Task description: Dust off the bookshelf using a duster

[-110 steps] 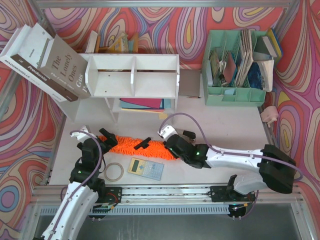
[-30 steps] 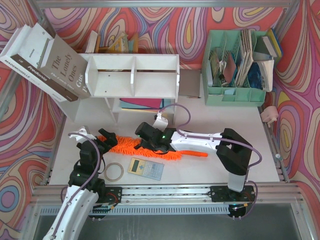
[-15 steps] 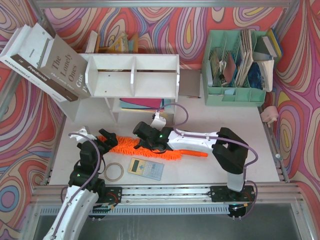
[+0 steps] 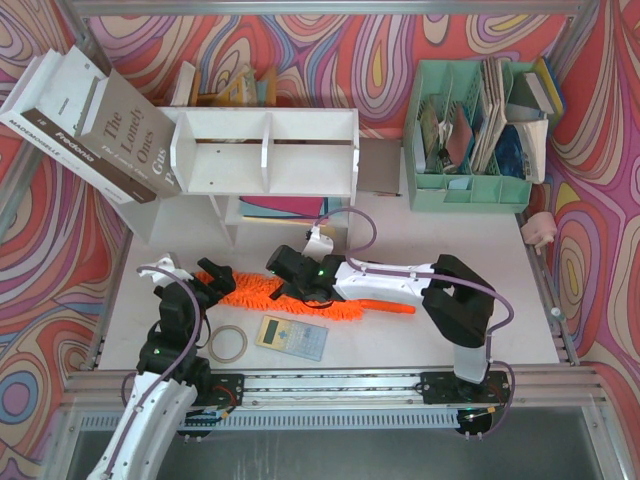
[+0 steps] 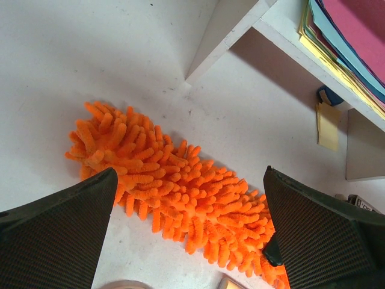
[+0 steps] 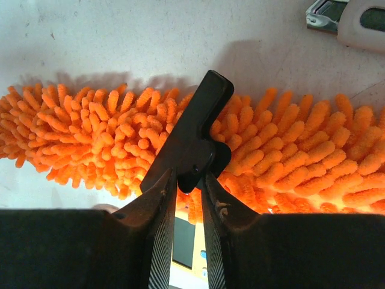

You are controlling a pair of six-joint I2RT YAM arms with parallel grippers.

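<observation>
- The duster (image 4: 250, 288) lies flat on the tabletop (image 4: 480, 270) in the lower middle of the overhead view, in front of the bookshelf (image 4: 265, 150) and not touching it.
- Its long axis runs left to right across the frame, dipping slightly to the right. The fluffy tip points left and the thin orange handle points to the lower right.
- The fingers of my right gripper (image 6: 188, 180) are drawn almost together, pinching the near end of a black bar (image 6: 192, 132) that sits on the fluff about mid-length. They hold nothing else.
- The fingers of my left gripper (image 5: 189, 241) are spread as wide as they go. It hovers over the fluffy left tip and holds nothing.
- The pinch is only on the end of the bar, so I expect the duster could pivot or slip out when I lift.
- I cannot tell how the bar is fixed to the duster, and it might shift under load.
- Lifted from the middle, either end may droop. The fluffy part could then sweep the calculator (image 4: 291, 337) or the tape roll (image 4: 228, 343) lying just below it.
- The big books (image 4: 90, 130) lean against the shelf at the upper left, and a careless swipe there could topple them.
</observation>
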